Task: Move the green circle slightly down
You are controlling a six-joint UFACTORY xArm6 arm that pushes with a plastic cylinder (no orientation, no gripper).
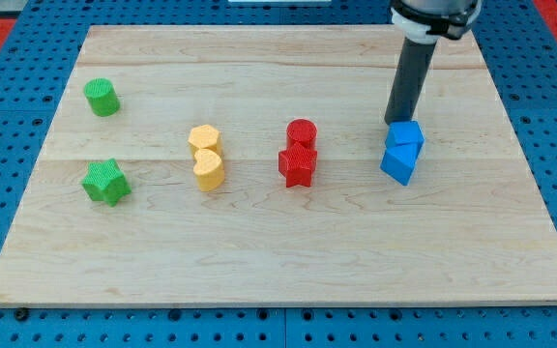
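The green circle (102, 98) is a short green cylinder at the view's upper left of the wooden board (259, 261). A green star (104, 182) lies below it. My tip (393, 121) is at the view's upper right, far from the green circle. It stands just above and to the left of the upper of two blue blocks (407, 134), touching or nearly touching it.
Two yellow blocks (206, 157) sit close together left of centre. A red cylinder (301, 132) sits against a red star (298, 166) at the centre. The lower blue block (398, 163) touches the upper one. Blue pegboard surrounds the board.
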